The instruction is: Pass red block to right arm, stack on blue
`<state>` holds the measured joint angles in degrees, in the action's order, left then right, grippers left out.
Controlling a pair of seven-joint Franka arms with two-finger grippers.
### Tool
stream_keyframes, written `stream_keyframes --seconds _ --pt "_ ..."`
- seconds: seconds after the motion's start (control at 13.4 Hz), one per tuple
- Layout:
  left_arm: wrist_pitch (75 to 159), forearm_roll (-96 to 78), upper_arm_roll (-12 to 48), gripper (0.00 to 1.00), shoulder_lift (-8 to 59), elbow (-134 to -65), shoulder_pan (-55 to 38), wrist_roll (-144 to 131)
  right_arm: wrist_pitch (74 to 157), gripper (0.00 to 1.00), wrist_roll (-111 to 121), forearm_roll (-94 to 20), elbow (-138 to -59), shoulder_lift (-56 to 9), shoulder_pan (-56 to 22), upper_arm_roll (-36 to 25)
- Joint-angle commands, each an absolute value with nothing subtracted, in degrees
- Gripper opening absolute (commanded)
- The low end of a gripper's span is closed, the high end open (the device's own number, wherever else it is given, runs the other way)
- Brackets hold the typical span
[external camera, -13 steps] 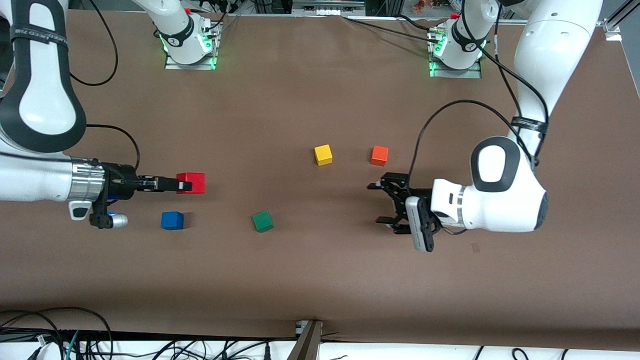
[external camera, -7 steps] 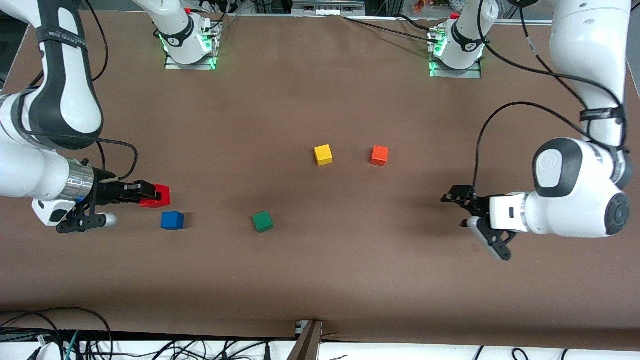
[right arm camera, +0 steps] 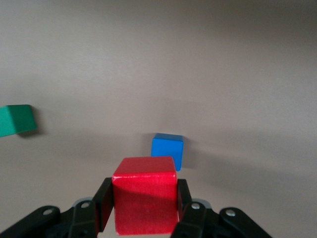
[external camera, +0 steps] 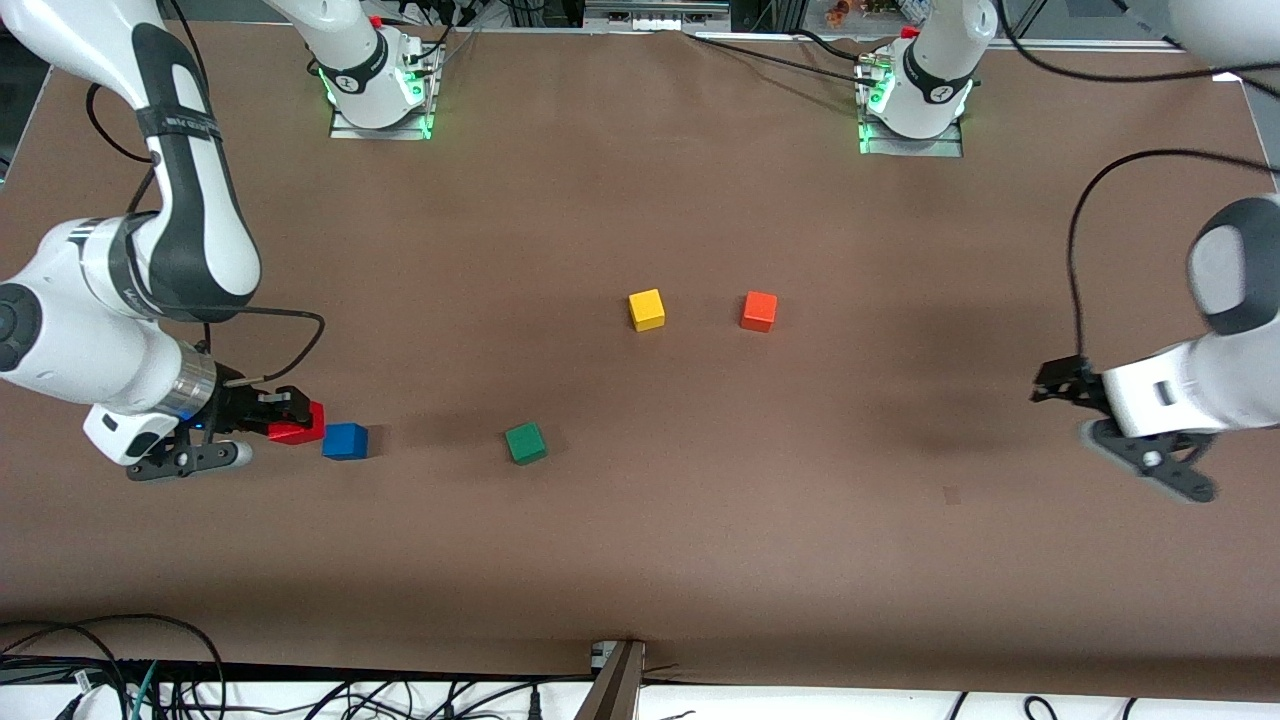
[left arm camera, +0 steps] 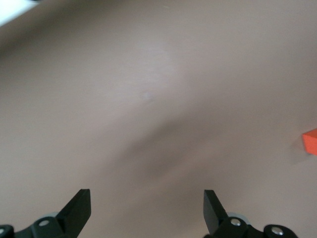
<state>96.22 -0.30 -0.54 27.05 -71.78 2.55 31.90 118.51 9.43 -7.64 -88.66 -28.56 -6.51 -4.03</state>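
My right gripper (external camera: pixel 290 424) is shut on the red block (external camera: pixel 303 424) and holds it well above the table, higher than the blue cube (external camera: pixel 345 441), toward the right arm's end. In the right wrist view the red block (right arm camera: pixel 144 201) sits between the fingers of the right gripper (right arm camera: pixel 143 208), and the blue cube (right arm camera: pixel 167 150) stands just ahead of it on the table. My left gripper (external camera: pixel 1052 388) is open and empty over the left arm's end of the table. In the left wrist view the left gripper (left arm camera: pixel 146 203) has only bare table between its fingers.
A green cube (external camera: pixel 525 442) lies near the table's middle, level with the blue cube; it also shows in the right wrist view (right arm camera: pixel 17 120). A yellow cube (external camera: pixel 647 309) and an orange cube (external camera: pixel 759 311) lie farther from the front camera. The orange cube shows in the left wrist view (left arm camera: pixel 310 141).
My right gripper has carried the red block toward the right arm's end and down, still well higher than the blue cube. My left arm has drawn back, empty, toward its own end of the table.
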Motion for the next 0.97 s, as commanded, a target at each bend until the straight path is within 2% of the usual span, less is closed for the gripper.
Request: stream_keyframes --seconds 0.0,0.45,0.67,0.9 --pt "95.5 2.5 -2.7 1.0 20.8 -74.9 3.1 31.2 120.4 0.09 6.2 -5.5 -89.4 -29.8 -6.9 -4.0" --pt "86.5 1.8 -2.1 1.0 13.4 -77.7 2.1 7.2 124.3 0.09 2.6 -5.4 -89.5 -33.6 -6.9 -4.0" --pt "85.5 -0.2 -1.3 1.0 9.2 -82.5 1.4 3.0 124.3 0.09 1.1 -5.4 -89.4 -34.6 -6.9 -4.1" --pt "85.5 -2.2 -1.2 1.0 8.5 -83.5 1.3 2.1 124.4 0.09 1.1 -4.3 -89.5 -35.1 -6.9 -4.2"
